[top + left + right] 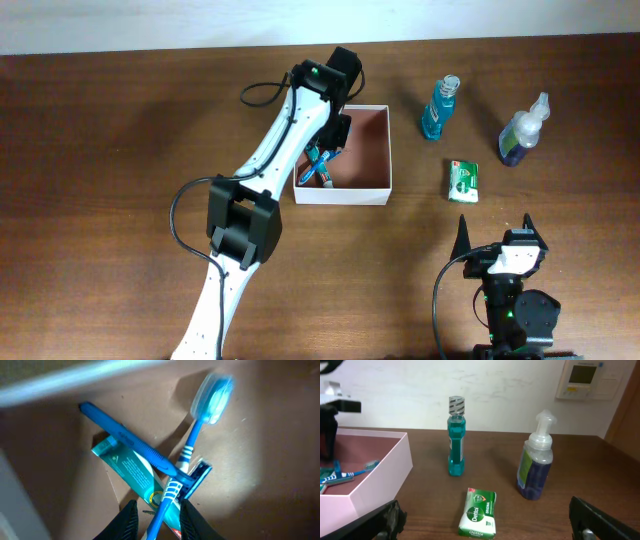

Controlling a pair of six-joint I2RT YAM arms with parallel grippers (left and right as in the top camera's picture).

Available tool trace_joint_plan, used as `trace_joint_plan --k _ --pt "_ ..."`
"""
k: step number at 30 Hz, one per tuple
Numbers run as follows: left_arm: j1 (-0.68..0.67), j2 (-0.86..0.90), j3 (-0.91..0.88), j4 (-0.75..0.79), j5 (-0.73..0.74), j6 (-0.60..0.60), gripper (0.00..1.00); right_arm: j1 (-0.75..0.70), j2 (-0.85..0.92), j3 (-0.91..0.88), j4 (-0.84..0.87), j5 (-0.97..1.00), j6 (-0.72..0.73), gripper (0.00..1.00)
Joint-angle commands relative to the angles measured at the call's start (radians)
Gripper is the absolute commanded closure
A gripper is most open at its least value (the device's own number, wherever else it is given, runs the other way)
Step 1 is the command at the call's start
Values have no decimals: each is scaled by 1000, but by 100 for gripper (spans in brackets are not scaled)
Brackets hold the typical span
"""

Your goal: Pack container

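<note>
White container [345,194] sits on the surface [100,150], just toward 12 o'clock from centre. Your left fingers [129,522] hang inside it, parted loosely around a toothbrush [186,452] handle. Your right fingers [387,519], at 4 o'clock, are spread wide, empty. It is likely light, thin-walled and crushable, so pinch a wall near a corner.

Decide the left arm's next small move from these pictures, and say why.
Probably widen the jaws of the left gripper before lifting it out of the container. The toothbrush already lies inside, across the toothpaste and razor, with its handle between barely parted jaws, so rising now might drag it.
</note>
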Motion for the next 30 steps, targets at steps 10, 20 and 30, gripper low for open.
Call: trace_joint_plan --k 10,20,30 --pt "-4 7 158 -55 -14 3 71 5 -9 -5 -3 -13 -6 2" --pt "1 5 370 -159 -15 3 66 5 -9 -5 -3 -13 -6 2" --pt "55 -10 580 -272 -19 2 62 5 -9 -5 -4 -13 -6 2"
